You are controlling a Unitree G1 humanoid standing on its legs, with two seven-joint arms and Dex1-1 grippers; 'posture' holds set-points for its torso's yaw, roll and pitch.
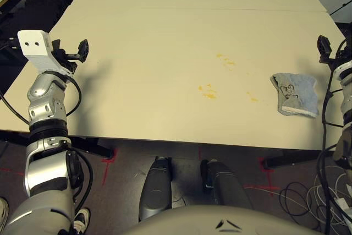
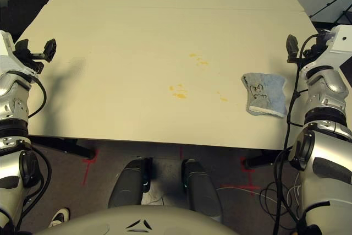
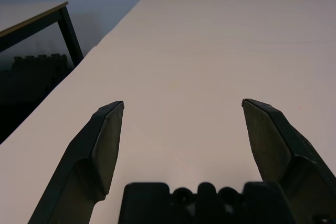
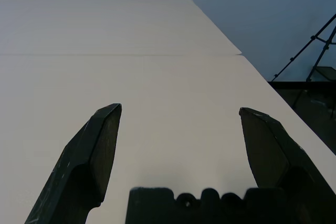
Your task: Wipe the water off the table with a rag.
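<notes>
The large pale cream counter (image 1: 165, 42) carries a small grey-blue terry rag (image 1: 296, 94) at 3 o'clock, near its front edge. Yellow-orange water splotches (image 1: 208, 92) lie centrally, apart from the rag. The left tool (image 3: 181, 129) at 9 o'clock and right tool (image 4: 178, 129) at 3 o'clock hover released, holding nothing.

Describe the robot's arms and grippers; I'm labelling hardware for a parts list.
Both arms are jointed silver metal with black bands and black cables. The left gripper and right gripper each have two black, tapered fingers. A white housing tops the left wrist.
</notes>
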